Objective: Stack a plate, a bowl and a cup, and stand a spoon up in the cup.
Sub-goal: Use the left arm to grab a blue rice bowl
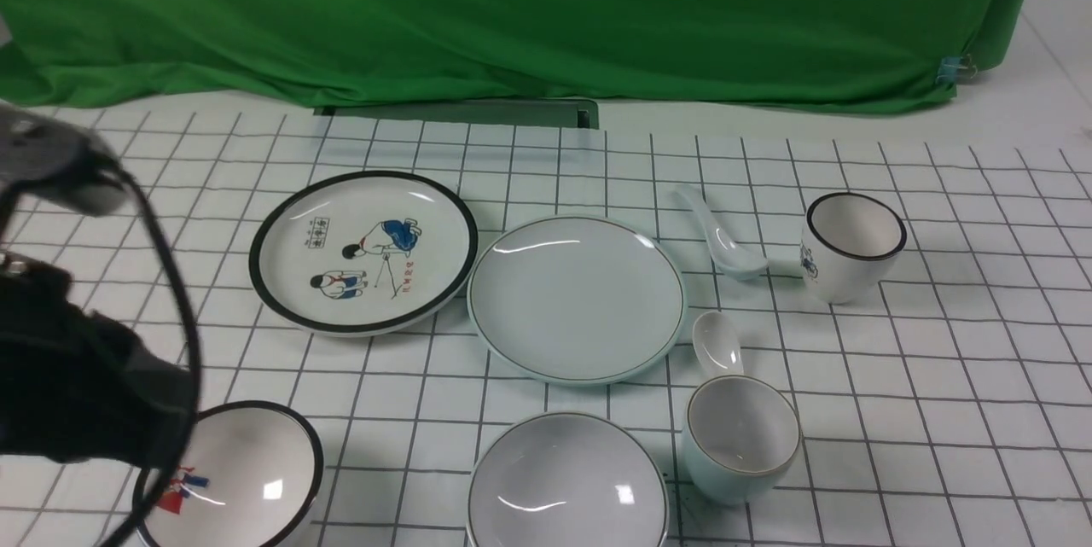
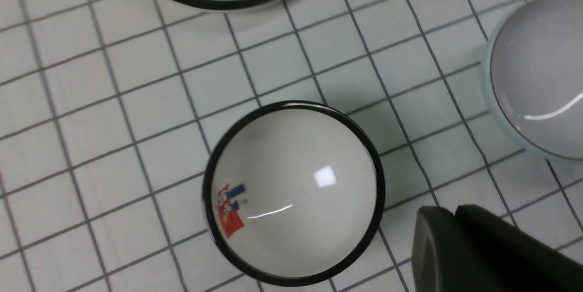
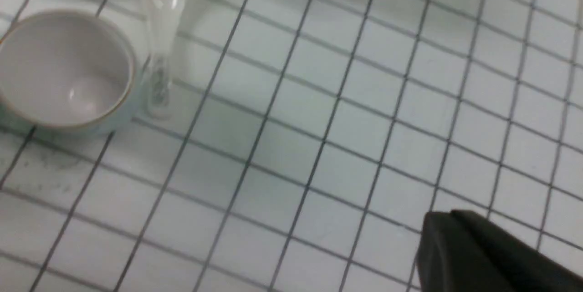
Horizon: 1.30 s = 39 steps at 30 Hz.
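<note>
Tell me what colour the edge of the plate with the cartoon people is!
Black; the plate's edge shows best in the front view.

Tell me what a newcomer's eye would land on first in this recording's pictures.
Probably the black-rimmed plate with cartoon figures, at the far left of the gridded table, beside the plain pale plate. Next, the black-rimmed bowl with its red print, near and to the left. Behind everything, a vivid green cloth hangs across the back.
</note>
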### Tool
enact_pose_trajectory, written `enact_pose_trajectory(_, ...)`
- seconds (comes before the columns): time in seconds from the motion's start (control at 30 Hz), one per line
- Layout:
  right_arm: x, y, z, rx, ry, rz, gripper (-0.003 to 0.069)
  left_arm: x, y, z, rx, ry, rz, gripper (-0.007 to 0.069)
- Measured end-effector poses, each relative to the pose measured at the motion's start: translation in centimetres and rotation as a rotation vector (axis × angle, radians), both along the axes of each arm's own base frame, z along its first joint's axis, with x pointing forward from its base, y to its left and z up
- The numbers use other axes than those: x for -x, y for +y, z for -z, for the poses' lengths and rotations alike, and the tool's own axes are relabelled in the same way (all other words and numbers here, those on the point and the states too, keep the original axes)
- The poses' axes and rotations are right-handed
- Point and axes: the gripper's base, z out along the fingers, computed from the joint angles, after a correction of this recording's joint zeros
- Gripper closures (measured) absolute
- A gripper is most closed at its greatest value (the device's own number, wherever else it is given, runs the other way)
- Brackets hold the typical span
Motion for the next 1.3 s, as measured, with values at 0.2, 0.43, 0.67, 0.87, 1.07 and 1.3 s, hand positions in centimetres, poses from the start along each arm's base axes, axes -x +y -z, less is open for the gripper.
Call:
enact_pose_trajectory(0.2,0.0,2.8,1.1,0.029,0.082,-0.154,0.0645,-2.7,-4.8,2.3,-0.046,0.144,0.138,0.0526)
enact_pose_trajectory(0.43,0.6,3.1,1.0,0.059,0.103,-0.211,0.0645,-5.0,-10.6,5.3,-0.096,0.234,0.221,0.0271)
enact_pose_trajectory(0.67,1.0,2.9,0.7,0.069,0.097,-0.226,0.064,-8.0,-13.4,8.7,-0.095,0.237,0.182,0.0071)
enact_pose_trajectory(0.87,1.0,2.9,0.6,0.068,0.089,-0.227,0.0638,-9.6,-14.5,11.7,-0.1,0.249,0.162,0.0085)
enact_pose_trajectory(1.07,0.9,3.0,0.5,0.06,0.065,-0.231,0.0638,-10.3,-14.8,14.5,-0.162,0.295,0.165,0.033)
enact_pose_trajectory(1.3,0.7,3.1,0.4,0.05,0.04,-0.233,0.0636,-10.7,-15.1,13.8,-0.163,0.271,0.188,0.0626)
